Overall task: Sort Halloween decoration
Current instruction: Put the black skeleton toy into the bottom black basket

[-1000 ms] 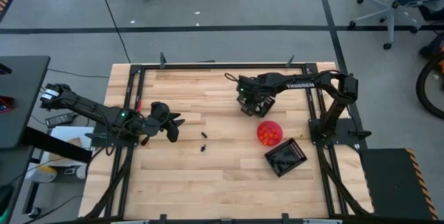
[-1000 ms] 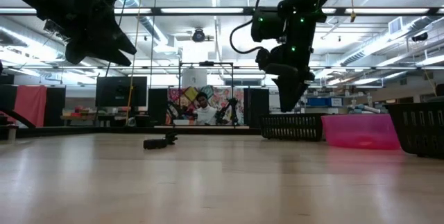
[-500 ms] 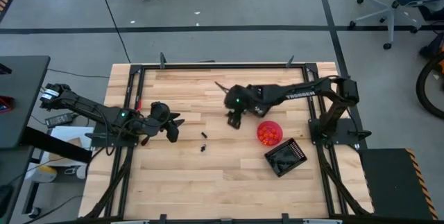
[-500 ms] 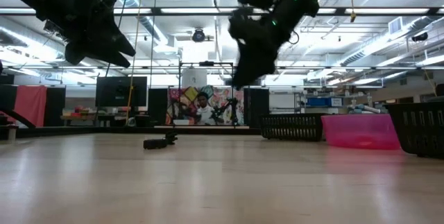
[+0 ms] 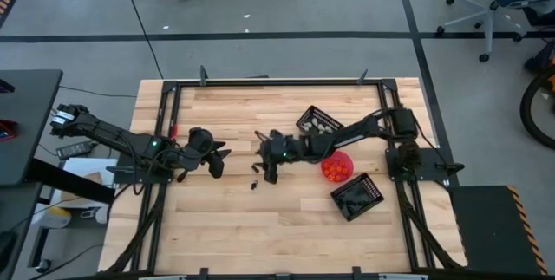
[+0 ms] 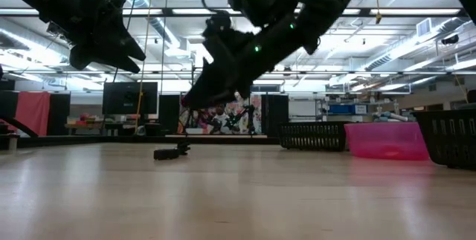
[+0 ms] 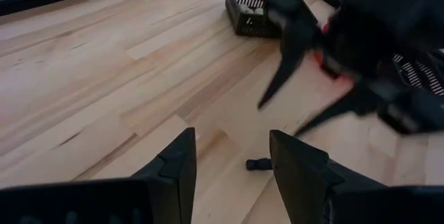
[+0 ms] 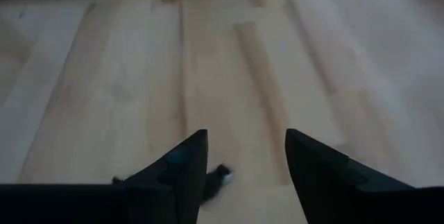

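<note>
**Right gripper above the black trinkets**

I see two tiny black trinkets [image 5: 254,177] on the bare wood at the table's middle – dark, stubby. My right gripper [image 5: 268,171] hovers there, fingers apart, empty. Left gripper [image 5: 218,160] waits nearby, fingers also apart.

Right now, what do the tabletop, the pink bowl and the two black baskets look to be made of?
The tabletop looks like pale wood in butcher-block strips, with grain lines and a faint sheen in the low view. The pink bowl seems glossy plastic, possibly translucent, judging by its even bright colour. The black baskets look like matte moulded plastic with slatted walls, though thin metal cannot be ruled out.
</note>
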{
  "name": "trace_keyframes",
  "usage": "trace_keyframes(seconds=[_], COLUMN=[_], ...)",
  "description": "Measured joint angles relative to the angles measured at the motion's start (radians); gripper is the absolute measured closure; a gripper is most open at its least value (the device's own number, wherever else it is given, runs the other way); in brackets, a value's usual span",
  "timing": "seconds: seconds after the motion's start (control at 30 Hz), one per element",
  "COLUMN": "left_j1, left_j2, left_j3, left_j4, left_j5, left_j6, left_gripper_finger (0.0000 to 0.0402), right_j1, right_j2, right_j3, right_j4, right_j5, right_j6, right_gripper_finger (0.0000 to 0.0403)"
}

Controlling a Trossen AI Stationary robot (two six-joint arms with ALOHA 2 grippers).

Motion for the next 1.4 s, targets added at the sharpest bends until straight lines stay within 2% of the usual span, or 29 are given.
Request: trace_keyframes(seconds=[0.33,0.57,0.73,0.87,1.17,1.27,1.4], left_j1=[0.0,0.0,0.0,0.0,0.0,0.0,0.0], left_j2=[0.0,0.0,0.0,0.0,0.0,0.0,0.0], left_j3=[0.0,-0.001,-0.001,-0.001,-0.001,-0.001,-0.001], left_j4=[0.003,-0.002,-0.012,-0.012,-0.013,-0.012,-0.012], left_j5=[0.0,0.001,0.022,0.023,0.024,0.024,0.043], left_j6=[-0.009,-0.009,-0.008,-0.008,-0.008,-0.008,-0.008], left_gripper_finger=[0.0246,0.0246,0.0246,0.0246,0.0246,0.0246,0.0246], right_j1=[0.052,0.063,0.057,0.046,0.039,0.038,0.037], right_j2=[0.152,0.201,0.201,0.201,0.199,0.197,0.197], right_j3=[0.0,-0.001,-0.003,-0.005,-0.003,-0.002,-0.002], right_j4=[0.179,0.184,0.167,0.159,0.131,0.116,0.112], right_j5=[0.005,0.107,0.114,0.077,0.041,0.033,0.012], right_j6=[0.008,0.028,0.037,0.038,0.061,0.06,0.057], right_gripper_finger=[0.0206,0.0206,0.0213,0.0247,0.0358,0.0375,0.0371])
